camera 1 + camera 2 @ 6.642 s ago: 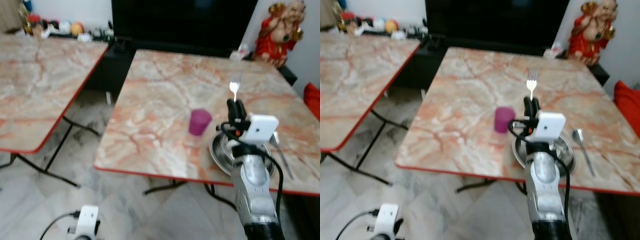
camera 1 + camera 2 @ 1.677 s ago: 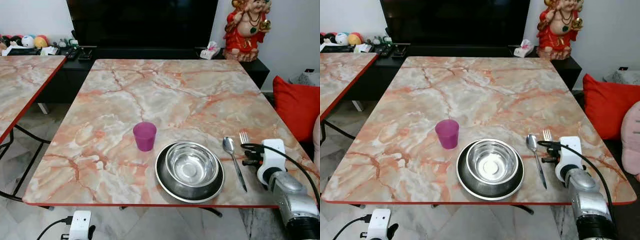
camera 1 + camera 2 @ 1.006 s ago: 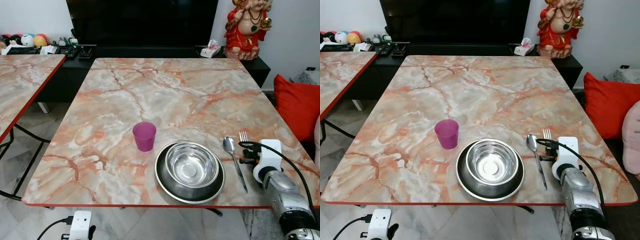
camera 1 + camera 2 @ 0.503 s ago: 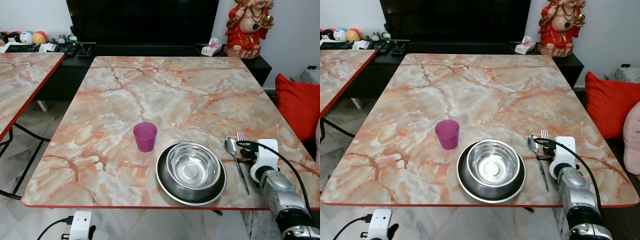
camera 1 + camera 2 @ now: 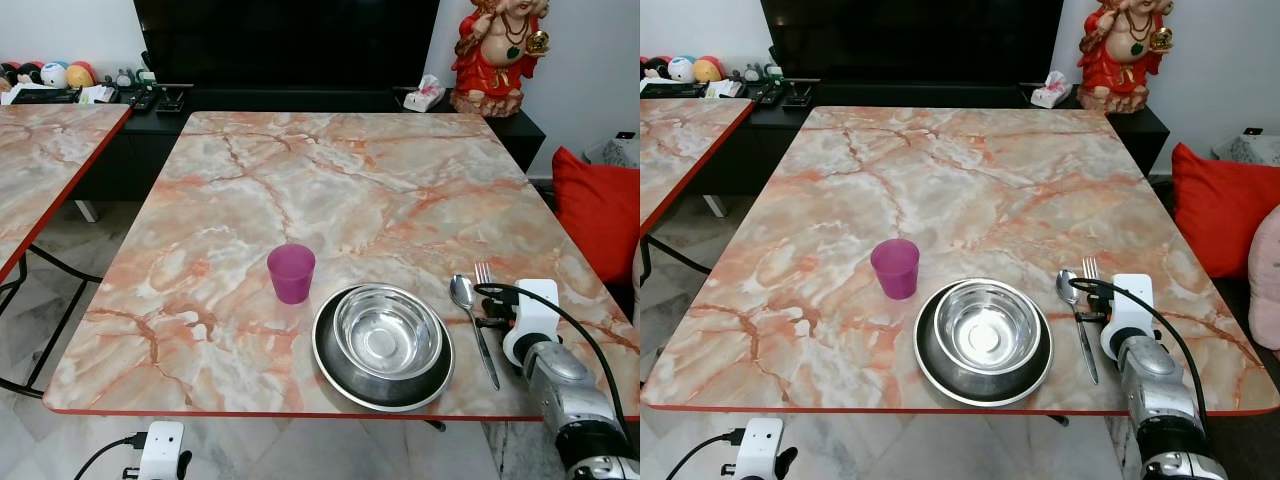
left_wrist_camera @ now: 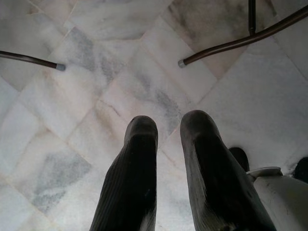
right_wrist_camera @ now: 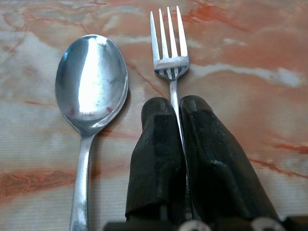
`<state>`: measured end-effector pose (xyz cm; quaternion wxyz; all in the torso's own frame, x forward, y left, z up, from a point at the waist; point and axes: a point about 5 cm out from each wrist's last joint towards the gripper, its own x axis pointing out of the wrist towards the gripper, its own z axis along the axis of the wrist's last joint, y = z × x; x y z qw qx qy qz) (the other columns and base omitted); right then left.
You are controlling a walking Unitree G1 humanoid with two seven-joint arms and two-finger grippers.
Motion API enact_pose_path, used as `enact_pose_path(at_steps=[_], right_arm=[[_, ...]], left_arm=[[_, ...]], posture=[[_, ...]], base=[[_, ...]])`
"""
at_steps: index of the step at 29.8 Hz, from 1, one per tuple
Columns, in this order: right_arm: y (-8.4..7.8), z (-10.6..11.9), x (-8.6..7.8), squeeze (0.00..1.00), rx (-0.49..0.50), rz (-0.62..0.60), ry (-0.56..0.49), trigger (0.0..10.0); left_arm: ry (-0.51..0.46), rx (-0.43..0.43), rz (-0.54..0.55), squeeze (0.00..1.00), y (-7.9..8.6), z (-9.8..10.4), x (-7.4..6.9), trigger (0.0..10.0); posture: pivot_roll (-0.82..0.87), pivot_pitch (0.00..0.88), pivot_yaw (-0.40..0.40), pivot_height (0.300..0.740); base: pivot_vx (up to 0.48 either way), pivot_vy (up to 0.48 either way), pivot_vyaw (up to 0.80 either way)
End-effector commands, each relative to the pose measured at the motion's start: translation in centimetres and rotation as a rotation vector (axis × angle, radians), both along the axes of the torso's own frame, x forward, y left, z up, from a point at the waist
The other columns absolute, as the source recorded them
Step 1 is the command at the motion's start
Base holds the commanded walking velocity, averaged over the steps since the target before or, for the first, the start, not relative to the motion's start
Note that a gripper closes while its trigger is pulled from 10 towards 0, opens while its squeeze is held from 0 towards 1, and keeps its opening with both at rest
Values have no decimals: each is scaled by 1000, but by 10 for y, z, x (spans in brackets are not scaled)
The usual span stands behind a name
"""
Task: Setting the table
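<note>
Fork [image 7: 169, 67] lies on the tabletop [image 5: 330, 190] just right of the spoon [image 7: 90, 86], parallel to it, tines pointing away from me. My right end effector [image 7: 179, 113] is clamped on its handle. My left end effector [image 6: 166, 132], fingers slightly apart, hangs over the floor [image 6: 72, 96].

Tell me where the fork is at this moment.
The fork lies on the table at the robot's right, beside the spoon on the side away from the bowl, its handle between the right claw's fingers.
</note>
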<state>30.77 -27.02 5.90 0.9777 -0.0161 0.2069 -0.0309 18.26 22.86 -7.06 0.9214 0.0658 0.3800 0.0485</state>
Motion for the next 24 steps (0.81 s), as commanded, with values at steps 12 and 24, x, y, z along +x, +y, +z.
enact_pose_path(at_steps=[12,24], right_arm=[[0,-2,-4,435,-14,13,30,10000],[-2,0,-4,424,-21,-3,32,10000]], left_arm=[[22,5,-3,0,1,-2,-4,10000],[23,8,-4,0,1,-2,-4,10000]], posture=[[90,7,11,740],[90,7,12,740]], base=[[0,0,0],[0,0,0]])
